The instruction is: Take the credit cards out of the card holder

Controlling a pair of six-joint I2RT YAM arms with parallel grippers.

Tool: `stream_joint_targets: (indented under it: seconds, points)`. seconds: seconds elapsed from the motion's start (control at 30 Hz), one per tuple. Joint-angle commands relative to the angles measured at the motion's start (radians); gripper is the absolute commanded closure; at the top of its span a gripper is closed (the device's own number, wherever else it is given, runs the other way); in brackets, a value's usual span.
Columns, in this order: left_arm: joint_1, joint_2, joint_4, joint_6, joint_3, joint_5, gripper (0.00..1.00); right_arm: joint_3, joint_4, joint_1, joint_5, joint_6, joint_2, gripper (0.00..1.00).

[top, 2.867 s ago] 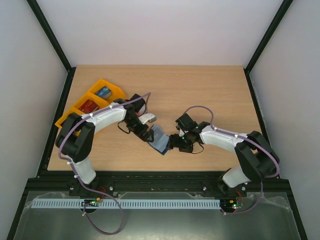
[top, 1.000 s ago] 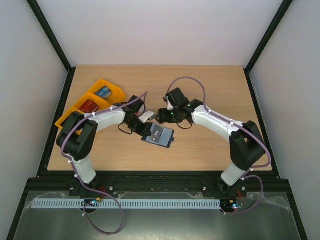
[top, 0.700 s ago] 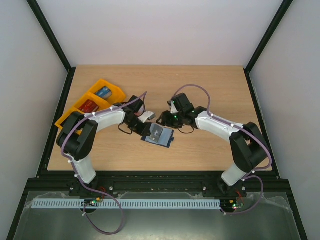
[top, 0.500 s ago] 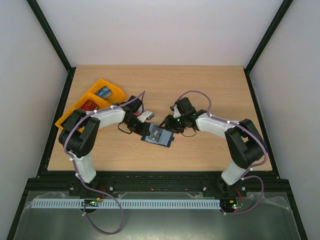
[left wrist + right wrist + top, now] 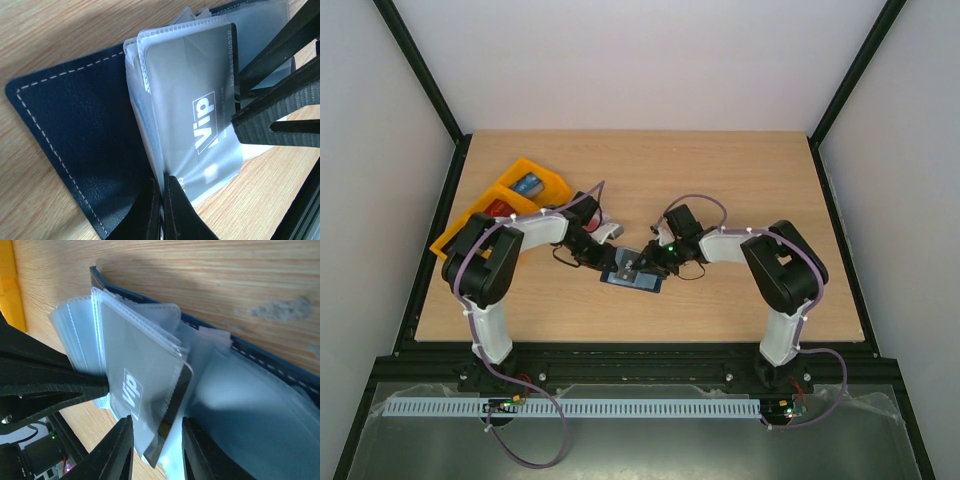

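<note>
Top external view: the card holder (image 5: 632,272) lies opened flat on the wooden table (image 5: 740,180), with both arms converging on it. The left gripper (image 5: 604,263) comes in from its left and the right gripper (image 5: 644,262) from its right. An orange tray (image 5: 470,232) sits well off to the holder's far left; bare wood runs from the holder out to the far and right table edges.

In the left wrist view the left gripper (image 5: 161,205) is closed, pinching the near edge of the holder's clear sleeves just beside the navy cover (image 5: 75,130) with its white-stitched border. The grey VIP card (image 5: 200,110) rests in the top sleeve, its dark numbered edge toward the right gripper's fingers (image 5: 270,117).

In the right wrist view the card's dark corner (image 5: 172,415) pokes past the sleeve's ragged mouth, between the right gripper's fingers (image 5: 192,450) – these stand partly apart, and whether they press the card I cannot tell
</note>
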Motion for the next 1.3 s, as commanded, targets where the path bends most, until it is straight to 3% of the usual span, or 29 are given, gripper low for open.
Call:
stream_joint_targets:
  seconds: [0.0,0.13,0.33,0.4,0.47,0.77,0.83,1.0,1.2,1.27]
  points:
    - [0.006,0.039,-0.012,0.003,0.003,-0.016,0.98,0.024,0.062,0.000,-0.052,-0.016,0.054,0.76]
    - [0.009,0.037,-0.013,0.004,0.007,-0.011,0.98,0.033,0.096,0.000,-0.099,-0.009,0.054,0.98]
    - [0.024,0.018,-0.027,0.040,0.009,0.085,0.97,0.044,0.015,-0.012,-0.078,-0.069,0.025,0.98]
    - [0.033,0.002,-0.033,0.052,0.011,0.116,0.70,0.054,-0.027,-0.015,-0.078,-0.122,0.021,0.98]
    - [0.045,-0.018,-0.038,0.063,0.009,0.143,0.54,0.068,-0.067,-0.016,-0.074,-0.166,0.011,0.98]
    - [0.192,-0.121,-0.053,0.092,-0.026,0.210,0.32,0.070,-0.146,-0.017,-0.057,-0.246,-0.077,0.98]
    - [0.219,-0.162,-0.037,0.094,-0.052,0.241,0.30,0.076,-0.173,-0.017,-0.053,-0.271,-0.089,0.98]
    - [0.255,-0.258,-0.068,0.133,-0.033,0.287,0.35,0.117,-0.235,-0.017,-0.044,-0.321,-0.143,0.98]
    - [0.274,-0.341,-0.272,0.302,0.121,0.300,0.29,0.225,-0.339,-0.017,-0.035,-0.385,-0.193,0.98]
    - [0.275,-0.379,-0.297,0.333,0.133,0.329,0.22,0.256,-0.374,-0.017,-0.037,-0.408,-0.219,0.98]
